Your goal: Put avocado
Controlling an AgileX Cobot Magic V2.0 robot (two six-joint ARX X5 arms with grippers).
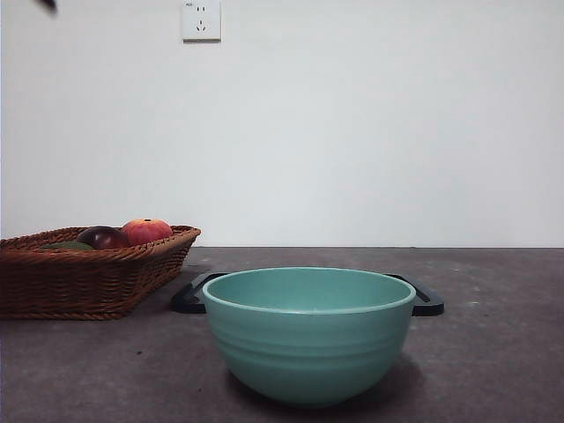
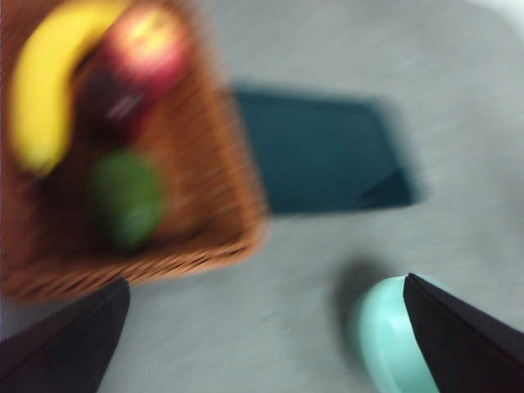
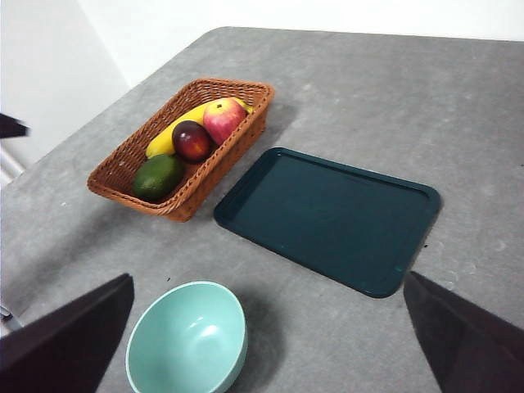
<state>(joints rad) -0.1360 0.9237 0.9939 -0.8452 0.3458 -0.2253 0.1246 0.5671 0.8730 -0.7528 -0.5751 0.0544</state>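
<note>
The avocado [image 3: 158, 176], dark green and oval, lies in the near end of a brown wicker basket [image 3: 123, 155]. In the blurred left wrist view the avocado [image 2: 125, 199] sits beside a banana and two reddish fruits. From the front only a green sliver of the avocado [image 1: 70, 246] shows over the basket rim [image 1: 88, 264]. My left gripper [image 2: 262, 344] hangs open above the table between basket and bowl, holding nothing. My right gripper [image 3: 270, 344] is open and high over the table's near side, also holding nothing.
A teal bowl [image 1: 308, 339] stands in front, also seen as the bowl [image 3: 188, 340]. A dark green tray [image 3: 327, 217] lies flat beside the basket. A banana [image 3: 168, 139], a dark red-purple fruit [image 3: 192, 139] and a red-orange fruit [image 3: 221, 119] share the basket.
</note>
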